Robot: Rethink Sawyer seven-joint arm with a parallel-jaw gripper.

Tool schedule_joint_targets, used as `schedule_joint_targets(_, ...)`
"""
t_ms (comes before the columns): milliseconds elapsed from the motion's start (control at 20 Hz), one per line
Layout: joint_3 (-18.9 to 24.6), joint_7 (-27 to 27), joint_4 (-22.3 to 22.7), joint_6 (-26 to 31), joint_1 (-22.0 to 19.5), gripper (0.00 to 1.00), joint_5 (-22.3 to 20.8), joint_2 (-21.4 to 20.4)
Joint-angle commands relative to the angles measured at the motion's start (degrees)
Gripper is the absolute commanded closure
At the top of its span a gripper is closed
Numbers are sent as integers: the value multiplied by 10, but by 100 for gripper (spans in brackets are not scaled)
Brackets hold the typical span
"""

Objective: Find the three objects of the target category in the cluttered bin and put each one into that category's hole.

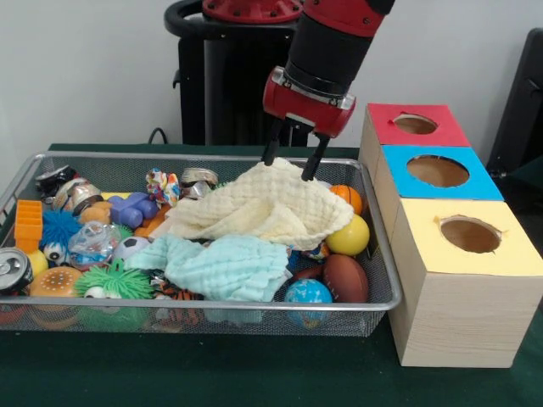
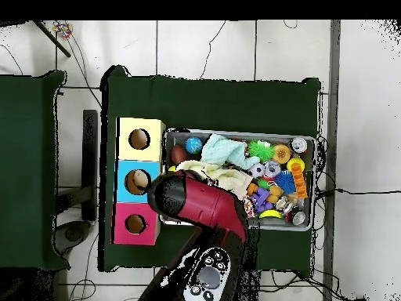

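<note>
**Gripper poised over the cream cloth around the bin's middle**

At the left end of the bin (image 1: 25,165), in the front view, lie small things: an orange block (image 1: 28,222), a blue spiky ball (image 1: 59,227), a drink can (image 1: 13,270) and a green spiky toy (image 1: 114,280). Toward the middle a pale green cloth (image 1: 222,264) is spread along the near side, and behind it a cream cloth (image 1: 254,208) is heaped up, covering whatever lies beneath.

The gripper (image 1: 293,161) hangs directly above the far edge of that cream cloth, its two dark fingers parted almost fully and pointing down at a slant, the tips at or just touching the fabric; nothing is held between them. Right of the cloth sit an orange ball (image 1: 348,197), a yellow ball (image 1: 349,236), a brown football (image 1: 345,277) and a blue globe ball (image 1: 307,293).

Beyond the bin's right end stand three boxes in a row. The hole (image 1: 415,124) in the red top is the farthest of the three, and it lies to the right of the gripper and close by, so a carry there would likely be short and sideways. The cloth probably needs lifting first.
</note>
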Motion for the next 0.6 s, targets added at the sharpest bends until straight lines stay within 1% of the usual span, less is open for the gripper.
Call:
schedule_joint_targets(50, 57, 44, -38, 0, -66, 0, -19, 18)
schedule_joint_targets(100, 68, 34, -37, -13, -78, 0, -23, 19)
schedule_joint_targets(250, 125, -13, -39, -52, -139, 0, -36, 28)
schedule_joint_targets(350, 157, -31, -30, -60, -170, 0, -43, 25)
schedule_joint_targets(450, 169, -40, -17, -47, -187, 0, -57, 11)
schedule_joint_targets(600, 193, -71, 9, -15, -233, 0, -82, -18)
